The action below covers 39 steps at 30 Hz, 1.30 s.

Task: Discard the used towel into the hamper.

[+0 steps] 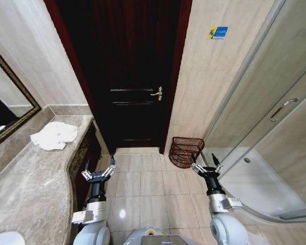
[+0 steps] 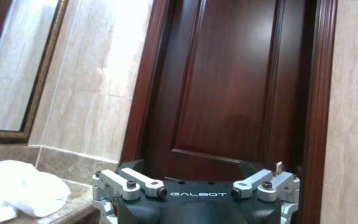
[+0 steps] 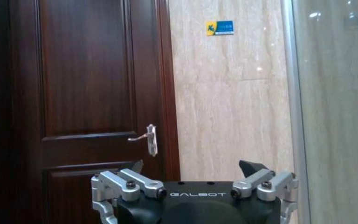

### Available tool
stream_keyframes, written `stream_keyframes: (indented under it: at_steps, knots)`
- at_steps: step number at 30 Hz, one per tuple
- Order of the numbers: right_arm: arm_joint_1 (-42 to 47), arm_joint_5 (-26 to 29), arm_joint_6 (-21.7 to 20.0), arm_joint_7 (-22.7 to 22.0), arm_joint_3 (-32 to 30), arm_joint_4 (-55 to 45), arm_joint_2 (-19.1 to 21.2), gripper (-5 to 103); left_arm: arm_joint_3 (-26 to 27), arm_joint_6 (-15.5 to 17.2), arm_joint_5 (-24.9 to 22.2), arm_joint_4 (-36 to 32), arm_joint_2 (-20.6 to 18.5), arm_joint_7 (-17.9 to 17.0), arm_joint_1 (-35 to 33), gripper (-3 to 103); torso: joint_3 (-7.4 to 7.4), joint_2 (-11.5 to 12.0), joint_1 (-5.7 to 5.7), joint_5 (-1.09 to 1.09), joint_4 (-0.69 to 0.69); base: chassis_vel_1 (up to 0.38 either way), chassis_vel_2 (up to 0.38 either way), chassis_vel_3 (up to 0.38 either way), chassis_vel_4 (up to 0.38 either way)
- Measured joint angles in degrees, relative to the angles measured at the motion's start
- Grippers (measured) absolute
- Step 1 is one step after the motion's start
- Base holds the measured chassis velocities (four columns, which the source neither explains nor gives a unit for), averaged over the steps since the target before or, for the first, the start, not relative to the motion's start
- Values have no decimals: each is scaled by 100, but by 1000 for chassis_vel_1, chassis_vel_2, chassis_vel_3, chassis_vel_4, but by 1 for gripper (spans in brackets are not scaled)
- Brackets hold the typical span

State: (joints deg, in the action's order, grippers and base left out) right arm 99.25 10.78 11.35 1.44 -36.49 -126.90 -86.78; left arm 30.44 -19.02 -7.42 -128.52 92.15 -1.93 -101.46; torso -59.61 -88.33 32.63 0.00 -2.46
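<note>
A crumpled white towel (image 1: 54, 135) lies on the marble counter (image 1: 30, 178) at the left, near its far end; the towel (image 2: 17, 195) also shows in the left wrist view. The hamper (image 1: 186, 151), a dark reddish-brown wire basket, stands on the floor against the wall to the right of the door. My left gripper (image 1: 98, 171) is held low beside the counter's front edge, open and empty. My right gripper (image 1: 206, 164) hovers just in front of the hamper, also open and empty.
A dark wooden door (image 1: 130, 71) with a metal handle (image 1: 157, 93) faces me. A framed mirror (image 1: 7, 102) hangs above the counter. A glass shower enclosure (image 1: 275, 132) curves along the right. Tiled floor (image 1: 143, 184) lies between the arms.
</note>
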Motion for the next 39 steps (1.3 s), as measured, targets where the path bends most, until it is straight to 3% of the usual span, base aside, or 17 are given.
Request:
stream_keyframes:
  at_steps: [10, 23, 28, 34, 39]
  knots:
    - [-96, 11, 30, -191, 0, 66, 70, 100, 20, -31, 110, -5, 0, -44, -15, 100, 0, 0, 0, 0, -1, 3, 9, 11, 6]
    - [-47, -34, -202, -343, -100, -70, 138, 100, -39, -158, 39, 256, -127, 538, -9, 100, 0, 0, 0, 0, 0, 0, 0, 0, 0]
    - [-27, 37, -302, -340, -191, -115, 156, 100, -26, -142, -3, 267, -258, 461, -3, 100, 0, 0, 0, 0, 0, 0, 0, 0, 0]
    - [-26, 171, -425, -138, -187, -136, 206, 100, 39, 35, -83, 84, -227, 79, -17, 100, 0, 0, 0, 0, -1, 0, 0, 0, 0]
    - [20, 115, -379, -125, -102, -160, 123, 100, -43, -2, -1, 87, -189, 64, -36, 100, 0, 0, 0, 0, 0, 0, 0, 0, 0]
